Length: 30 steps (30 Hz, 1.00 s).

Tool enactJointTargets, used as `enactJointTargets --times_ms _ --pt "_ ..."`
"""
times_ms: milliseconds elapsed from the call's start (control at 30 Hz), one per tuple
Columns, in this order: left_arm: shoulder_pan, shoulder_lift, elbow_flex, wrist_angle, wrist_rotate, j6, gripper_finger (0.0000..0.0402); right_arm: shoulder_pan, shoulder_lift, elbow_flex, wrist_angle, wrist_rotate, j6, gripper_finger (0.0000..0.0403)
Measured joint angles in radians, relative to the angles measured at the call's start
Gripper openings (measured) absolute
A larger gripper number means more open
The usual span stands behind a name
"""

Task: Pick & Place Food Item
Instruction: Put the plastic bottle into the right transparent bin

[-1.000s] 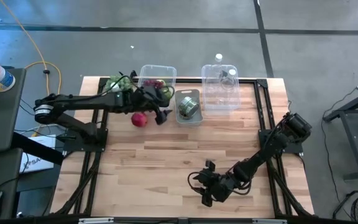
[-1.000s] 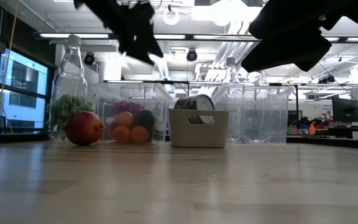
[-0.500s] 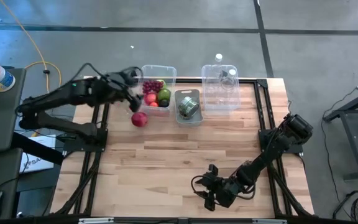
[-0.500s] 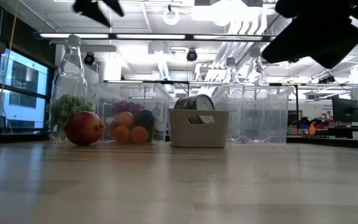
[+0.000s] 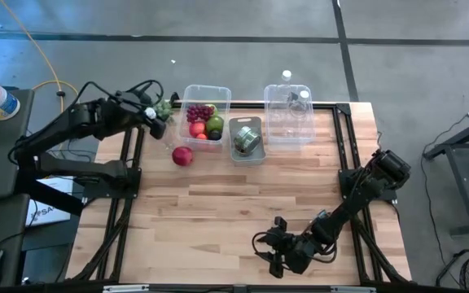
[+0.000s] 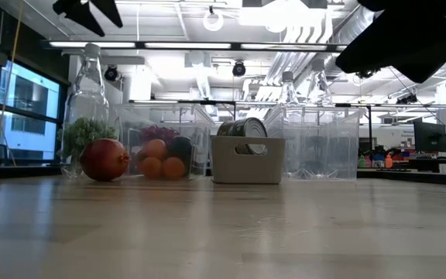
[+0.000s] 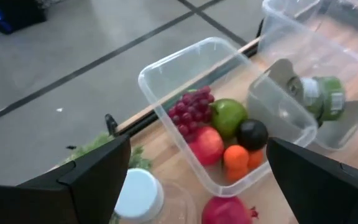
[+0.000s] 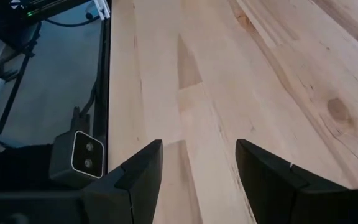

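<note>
Left gripper [image 7: 191, 180] fingers spread wide, empty, raised above table's far left corner near glass bottle [image 6: 89, 101]. Pomegranate [image 5: 182, 156] lay on table [image 5: 218, 220] just beside clear fruit bin [image 5: 206, 94]. Right gripper [image 8: 197, 180] part-open, empty, low over near edge.

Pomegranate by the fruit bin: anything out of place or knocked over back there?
Only the pomegranate stands out: it sits loose on the table just in front of the clear fruit bin, while the other fruit is inside. The grey holder with its can looks upright, and nothing is spilled. The left gripper hangs open, empty, beside the bin.
</note>
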<state>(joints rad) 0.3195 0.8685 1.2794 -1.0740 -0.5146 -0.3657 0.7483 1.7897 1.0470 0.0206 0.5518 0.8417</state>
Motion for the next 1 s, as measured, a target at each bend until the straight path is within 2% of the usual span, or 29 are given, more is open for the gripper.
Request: enactJointTargets --times_ms 133,233,367,733,1000 --pt "0.000 -0.032 -0.087 0.017 -0.081 -0.036 0.0366 0.000 0.000 0.000 0.015 0.000 0.000 0.0193" --pt "0.000 -0.074 -0.155 0.061 -0.099 -0.039 0.0366 0.000 0.000 0.000 0.015 -0.001 0.000 0.0193" --pt "-0.001 -0.136 -0.214 0.137 -0.096 -0.005 0.0366 0.001 0.000 0.000 0.015 -0.001 0.000 0.0193" --pt "0.000 -0.285 -0.358 0.146 -0.038 0.006 0.0366 -0.002 0.000 0.000 0.014 0.000 -0.007 0.0193" --pt "-0.001 -0.372 -0.512 0.290 -0.024 0.046 0.0366 -0.002 0.000 0.000 0.014 0.000 -0.007 0.0193"
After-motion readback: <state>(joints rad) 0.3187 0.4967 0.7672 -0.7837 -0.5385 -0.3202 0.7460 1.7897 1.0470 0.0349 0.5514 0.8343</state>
